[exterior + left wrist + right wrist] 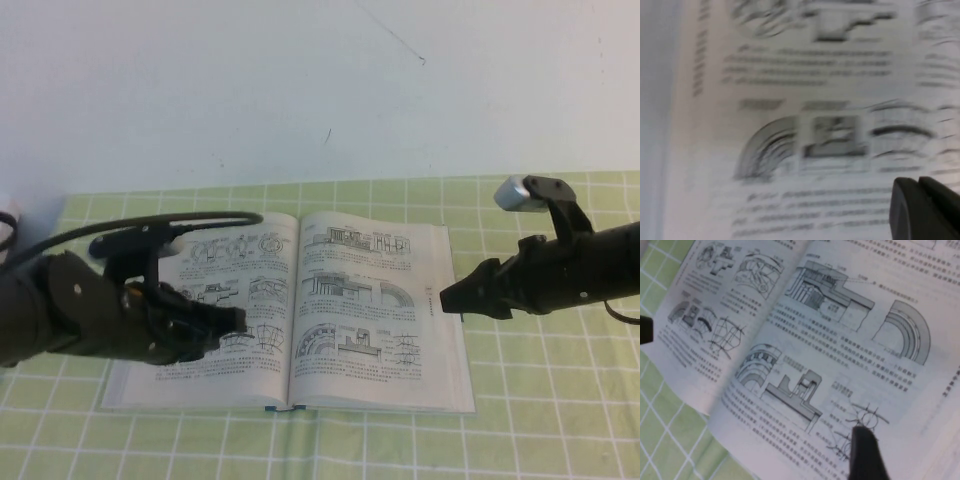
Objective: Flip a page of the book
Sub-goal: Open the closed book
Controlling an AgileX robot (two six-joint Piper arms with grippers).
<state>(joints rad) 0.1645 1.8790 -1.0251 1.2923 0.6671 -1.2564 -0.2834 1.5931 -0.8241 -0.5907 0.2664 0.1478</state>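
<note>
The book lies open and flat on the table, its teal cover edge showing at the front. The right-hand page carries arch and section drawings; it also shows in the right wrist view. My left gripper is shut and sits low over the left-hand page; in the left wrist view its tips hang close above blurred print. My right gripper is shut and points at the outer edge of the right-hand page, its tip just above the paper.
A green checked tablecloth covers the table up to a white wall. A white object sits at the far left edge. The left arm's black cable arcs over the book's left corner.
</note>
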